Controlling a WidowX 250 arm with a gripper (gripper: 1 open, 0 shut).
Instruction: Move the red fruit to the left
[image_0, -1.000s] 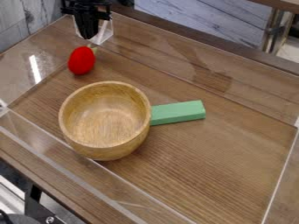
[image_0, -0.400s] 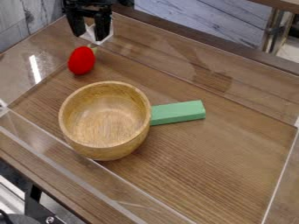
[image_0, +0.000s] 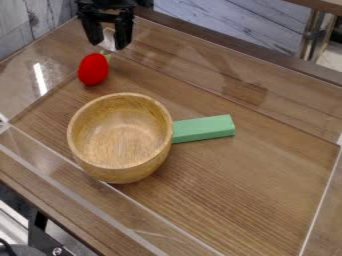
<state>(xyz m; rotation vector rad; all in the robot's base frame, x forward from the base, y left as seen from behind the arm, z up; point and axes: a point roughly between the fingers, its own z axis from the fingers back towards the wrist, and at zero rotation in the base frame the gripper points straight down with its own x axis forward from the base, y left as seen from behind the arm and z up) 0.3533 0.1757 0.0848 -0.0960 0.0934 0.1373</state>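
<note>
Single arm, entering at top of view; black tool (image_0: 110, 42) seen at its lower end, pointed down. Dark fingers spread apart, one to either side, nothing gripped between them; wrist and upper arm mostly cut off by the upper edge, joint angles not readable.

The red fruit (image_0: 94, 69) lies near the left edge of the table (image_0: 247, 190), and the open gripper (image_0: 110, 38) is just beyond it.

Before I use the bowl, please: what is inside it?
Nothing is seen inside the bowl; its bare floor shows. What lies under it is covered.
</note>
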